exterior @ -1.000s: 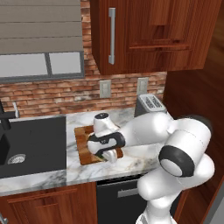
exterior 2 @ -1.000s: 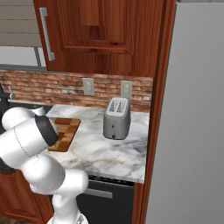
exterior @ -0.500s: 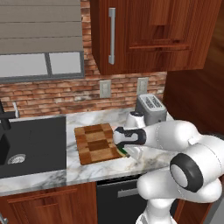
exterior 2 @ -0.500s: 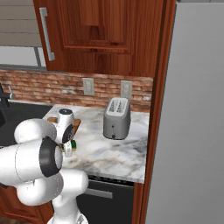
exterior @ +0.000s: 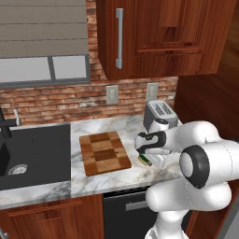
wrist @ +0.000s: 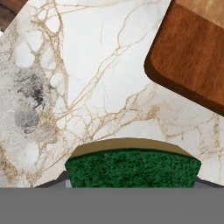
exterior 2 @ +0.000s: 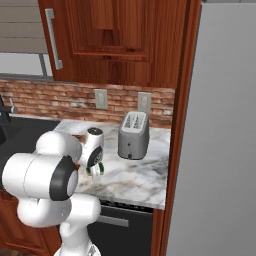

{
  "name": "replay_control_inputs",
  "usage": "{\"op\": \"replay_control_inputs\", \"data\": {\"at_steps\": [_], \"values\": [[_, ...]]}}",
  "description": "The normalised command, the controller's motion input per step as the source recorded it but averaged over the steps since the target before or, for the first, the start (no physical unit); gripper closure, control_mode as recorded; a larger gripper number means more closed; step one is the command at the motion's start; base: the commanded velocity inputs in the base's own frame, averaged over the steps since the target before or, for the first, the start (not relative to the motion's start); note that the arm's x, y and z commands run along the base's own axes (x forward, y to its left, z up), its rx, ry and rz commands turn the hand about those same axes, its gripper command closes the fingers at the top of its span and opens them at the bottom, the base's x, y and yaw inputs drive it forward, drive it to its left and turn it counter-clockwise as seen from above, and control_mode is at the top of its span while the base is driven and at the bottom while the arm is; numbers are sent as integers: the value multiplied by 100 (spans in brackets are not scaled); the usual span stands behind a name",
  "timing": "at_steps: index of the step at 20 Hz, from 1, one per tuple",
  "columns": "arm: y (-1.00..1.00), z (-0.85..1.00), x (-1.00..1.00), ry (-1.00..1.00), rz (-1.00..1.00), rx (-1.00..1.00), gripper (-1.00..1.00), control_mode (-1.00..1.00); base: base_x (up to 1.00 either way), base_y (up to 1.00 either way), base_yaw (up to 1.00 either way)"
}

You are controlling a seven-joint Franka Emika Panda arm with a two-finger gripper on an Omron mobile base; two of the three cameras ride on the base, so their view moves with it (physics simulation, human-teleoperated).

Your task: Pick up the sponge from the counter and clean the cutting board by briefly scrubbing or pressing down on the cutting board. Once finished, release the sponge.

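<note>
Sponge: dark green over yellow.

Domestic kitchen, rendered: white marble tabletop with grey veins over reddish-brown base cabinets, matching wall cabinets with bar handles above, red brick backsplash carrying two wall outlets. Black sink basin with dark faucet set into the tabletop under a window with a blind; silver two-slot toaster near the backsplash, checkered wooden cutting board between sink and toaster. Tall grey refrigerator at the right end, dark dishwasher front below the tabletop.
</note>
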Motion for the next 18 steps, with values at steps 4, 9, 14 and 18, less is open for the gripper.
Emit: {"op": "replay_control_inputs", "data": {"at_steps": [4,9,14,18], "values": [[-3,-21,22,11,0,0,100,-100,0,0,0],[1,-32,14,6,0,-1,100,-100,0,0,0],[7,-29,4,2,0,-1,-100,-100,0,0,0],[-4,-6,-12,-7,0,0,-100,-100,0,0,0]]}}
